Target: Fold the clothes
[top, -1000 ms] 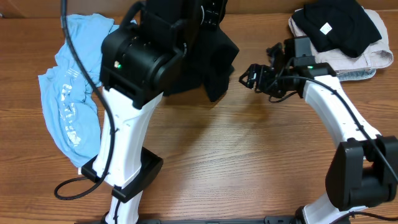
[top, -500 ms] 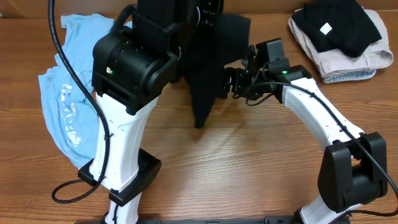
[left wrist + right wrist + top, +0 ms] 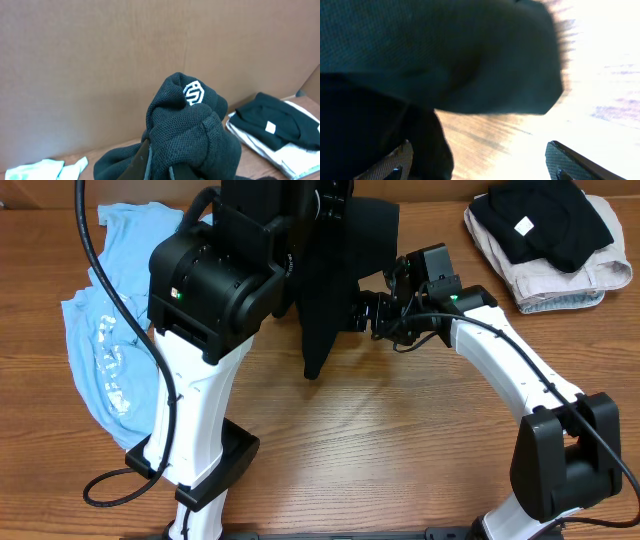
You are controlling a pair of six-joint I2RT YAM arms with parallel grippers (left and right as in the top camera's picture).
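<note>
A black mesh garment [image 3: 335,280] with a white logo [image 3: 194,93] hangs from my left gripper [image 3: 157,169], which is shut on a bunched fold of it above the table. In the overhead view the left gripper itself is out of sight beyond the top edge. My right gripper [image 3: 366,311] is open at the garment's right edge. In the right wrist view [image 3: 480,165] the black cloth [image 3: 420,55] fills the upper left and drapes by the left finger; nothing is pinched between the fingers.
A light blue shirt [image 3: 115,350] lies crumpled at the table's left. A stack of folded clothes [image 3: 545,230], black on beige, sits at the back right. The left arm's big black body [image 3: 215,280] hides the table's middle left. A brown wall [image 3: 100,60] stands behind.
My right gripper has moved left, up to the hanging black garment's edge. The garment now hangs longer and narrower from the left gripper.
</note>
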